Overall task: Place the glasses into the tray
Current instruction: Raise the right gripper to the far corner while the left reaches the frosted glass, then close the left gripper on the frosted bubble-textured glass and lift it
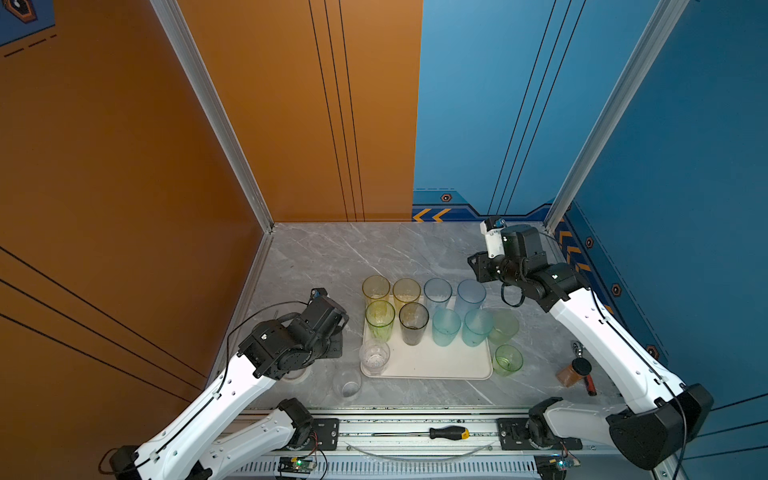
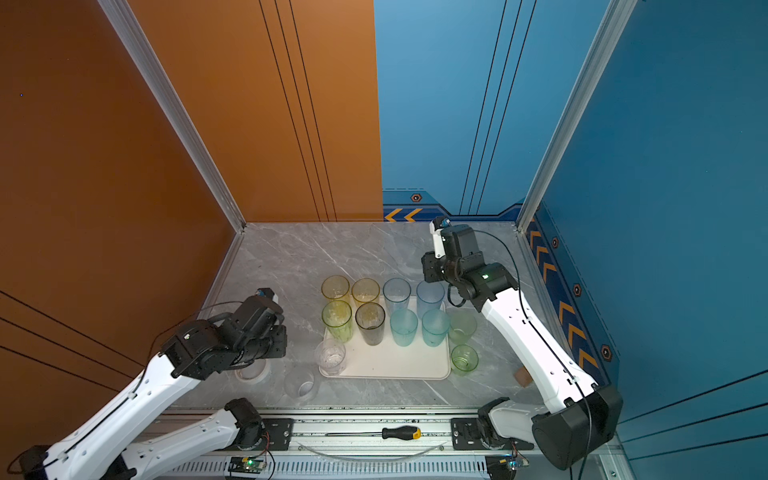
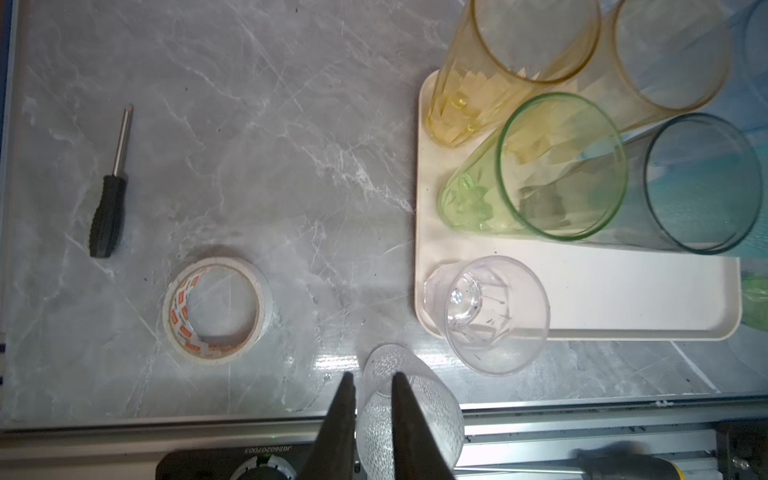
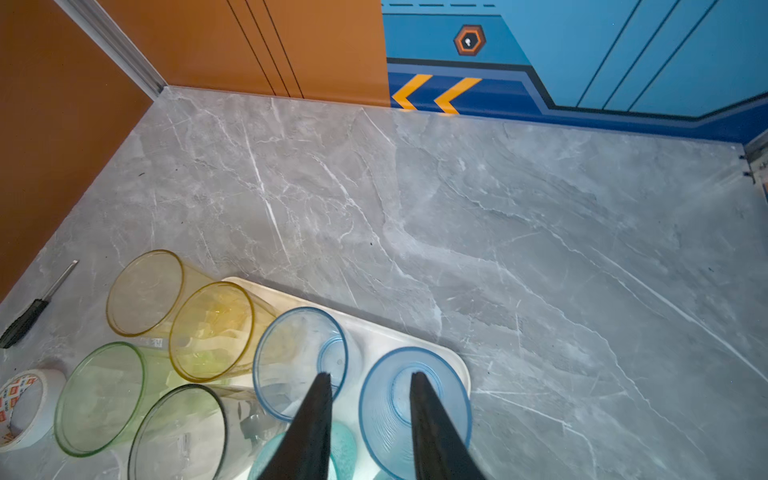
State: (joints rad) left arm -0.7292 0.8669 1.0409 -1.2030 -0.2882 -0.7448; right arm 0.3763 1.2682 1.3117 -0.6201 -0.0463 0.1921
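In a top view the tray [image 1: 432, 362] lies on the grey desk [image 1: 328, 257]. Most of the glasses [image 1: 413, 328] stand upright on it in two rows, and a smooth clear glass [image 1: 375, 356] sits in its near left corner. Three stand off it: a dimpled clear glass [image 1: 347, 384] on the desk near that corner, and a pale green glass [image 1: 503, 326] and a short green glass [image 1: 507, 360] just beside the right rim. In the left wrist view the left claw [image 3: 372, 376] has its fingers narrowly apart above the dimpled clear glass, with nothing visibly clamped; a tape roll [image 3: 216, 309] lies nearby. In the right wrist view the right claw [image 4: 370, 382] stands moderately wide and empty over a tall blue glass [image 4: 382, 415] on the tray. These tumblers look light, stiff, thin-walled and slick, so they would probably tip or slide under a careless push. I would pinch one wall at the rim, one finger inside, or gently span the tapered body low down.
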